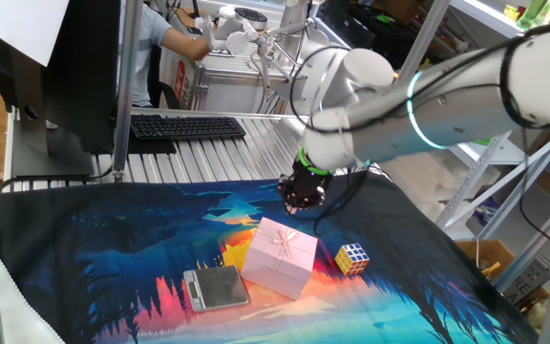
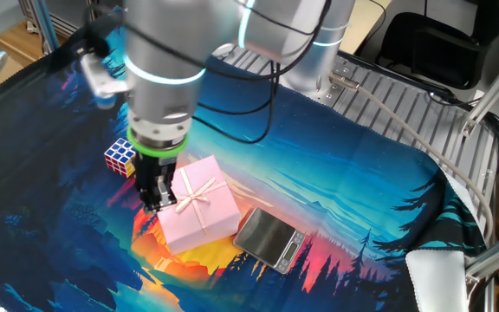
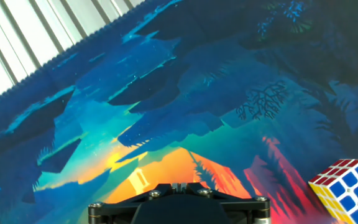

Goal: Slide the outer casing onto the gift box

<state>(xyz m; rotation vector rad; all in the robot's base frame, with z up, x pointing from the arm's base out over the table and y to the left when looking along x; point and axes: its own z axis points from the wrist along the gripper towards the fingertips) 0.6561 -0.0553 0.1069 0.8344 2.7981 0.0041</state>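
Observation:
The outer casing (image 1: 280,256) is a pale pink cardboard sleeve with a bow mark on top, lying on the printed mat; it also shows in the other fixed view (image 2: 197,206). The gift box, a pink tray with a dark inside, does not show apart from the casing; I cannot tell whether it is inside. My gripper (image 1: 300,203) hangs just behind the casing's far edge, close beside it in the other fixed view (image 2: 152,199). In the hand view the gripper (image 3: 180,185) has its jaws together with nothing between them, and the casing is out of view.
A multicoloured puzzle cube (image 1: 352,258) stands right of the casing, also in the hand view (image 3: 345,188). A flat grey square device (image 1: 216,287) lies left of it. A black keyboard (image 1: 187,125) sits on the metal rollers behind the mat.

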